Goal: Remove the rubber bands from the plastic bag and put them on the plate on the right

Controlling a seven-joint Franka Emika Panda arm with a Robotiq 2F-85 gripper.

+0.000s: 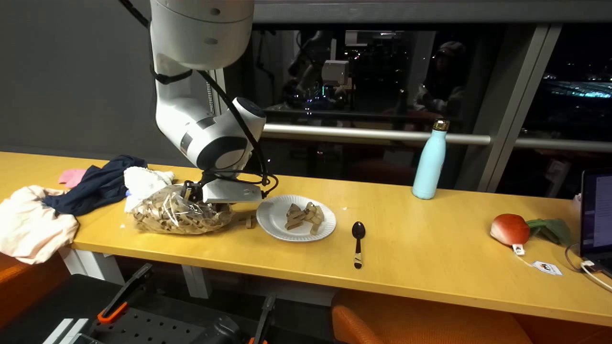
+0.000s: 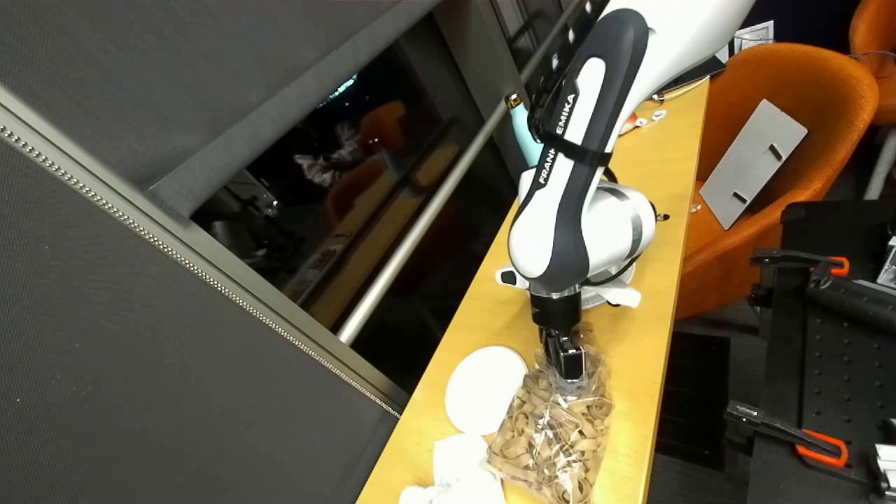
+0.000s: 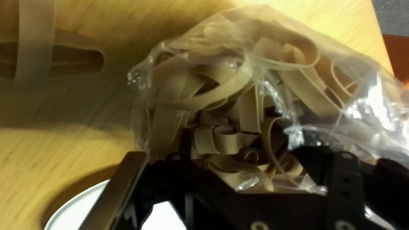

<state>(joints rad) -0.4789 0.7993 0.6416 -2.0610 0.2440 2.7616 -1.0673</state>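
The clear plastic bag [image 1: 177,212] lies open on the table, full of tan rubber bands; it also shows in an exterior view [image 2: 553,437] and fills the wrist view [image 3: 223,38]. My gripper [image 3: 246,143] is at the bag's mouth, pointing into it, its fingers apart around loosely curled rubber bands [image 3: 220,139]. In both exterior views the gripper [image 1: 193,191] [image 2: 568,364] is at the bag. The white plate on the right [image 1: 272,222] holds several rubber bands [image 1: 304,217]. Loose bands [image 1: 249,221] lie on the table between bag and plate, also in the wrist view [image 3: 35,54].
Another white plate [image 2: 485,390] lies beside the bag, its rim in the wrist view [image 3: 76,204]. White cloth [image 1: 148,180], navy cloth [image 1: 105,184] and pale pink cloth [image 1: 36,224] lie left. A spoon [image 1: 358,243], blue bottle [image 1: 429,165] and toy radish [image 1: 510,229] stand or lie right.
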